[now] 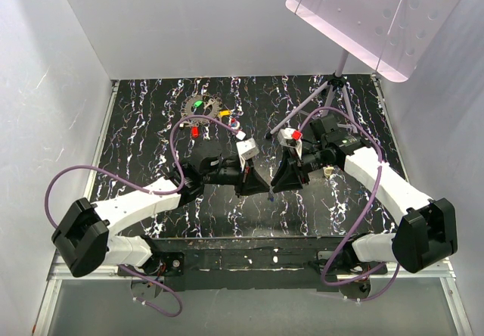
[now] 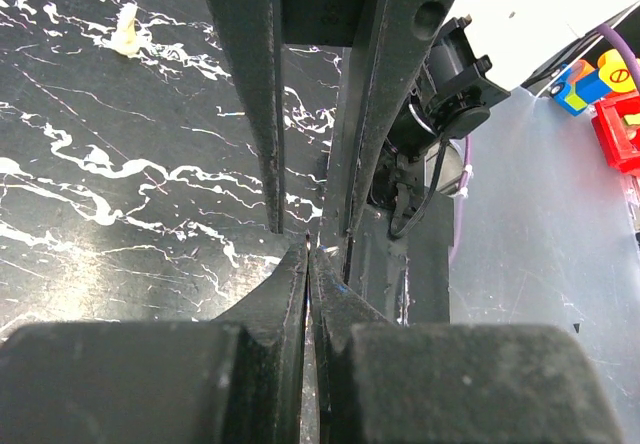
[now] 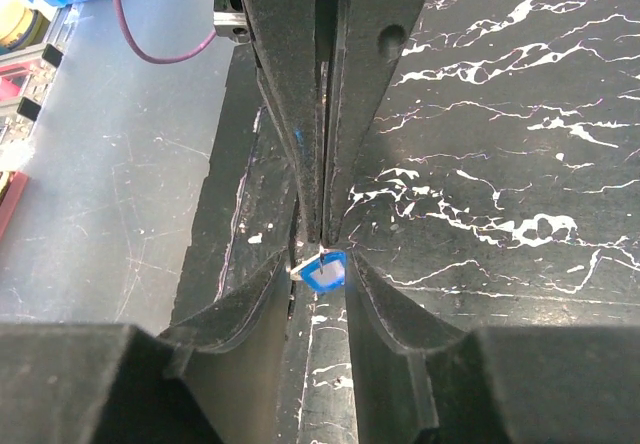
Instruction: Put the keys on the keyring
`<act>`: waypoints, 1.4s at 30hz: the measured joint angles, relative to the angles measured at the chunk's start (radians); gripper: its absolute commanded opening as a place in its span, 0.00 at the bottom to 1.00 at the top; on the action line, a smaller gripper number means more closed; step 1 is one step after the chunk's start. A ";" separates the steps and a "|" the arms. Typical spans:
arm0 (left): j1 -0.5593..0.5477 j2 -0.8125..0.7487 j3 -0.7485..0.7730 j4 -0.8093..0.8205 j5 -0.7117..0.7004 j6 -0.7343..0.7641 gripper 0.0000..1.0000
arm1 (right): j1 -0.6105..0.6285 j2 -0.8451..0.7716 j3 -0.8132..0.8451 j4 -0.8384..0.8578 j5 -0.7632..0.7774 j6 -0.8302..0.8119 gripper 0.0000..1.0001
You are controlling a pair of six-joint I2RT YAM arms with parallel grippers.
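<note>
Seemingly a handover of the blue-capped key (image 3: 322, 272) is going on at the centre of the worktop (image 1: 151, 147).
The right fingers (image 3: 250, 304) are standing narrow on either side of the key's blue head, just beside it, and I cannot tell whether they are gripping it. The left fingers (image 2: 270, 299) are pressing shut opposite, at 12 o'clock of the head in the right wrist view. The blade, if it is lying between them, is hidden. The keyring (image 1: 203, 109), with keys fanned round it, is lying well apart at 11 o'clock on the worktop, with a red-capped key (image 1: 195, 132) and a yellow-capped key (image 1: 224, 113) loose near it. Next, I judge, one firm grip on the head is needed before carrying the key to the ring. The key's hole is too small to make out.
</note>
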 measured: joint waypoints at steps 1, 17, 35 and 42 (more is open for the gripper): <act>0.000 -0.002 0.000 0.001 -0.003 -0.002 0.00 | 0.002 0.000 0.000 0.000 0.001 0.000 0.34; 0.000 -0.048 -0.067 0.067 -0.067 -0.044 0.00 | 0.014 0.002 0.000 -0.001 0.014 -0.002 0.25; 0.000 -0.075 -0.183 0.303 -0.105 -0.183 0.00 | 0.014 0.008 0.000 0.039 0.016 0.053 0.25; 0.000 -0.077 -0.198 0.363 -0.127 -0.216 0.00 | 0.015 0.008 0.000 0.048 0.014 0.067 0.23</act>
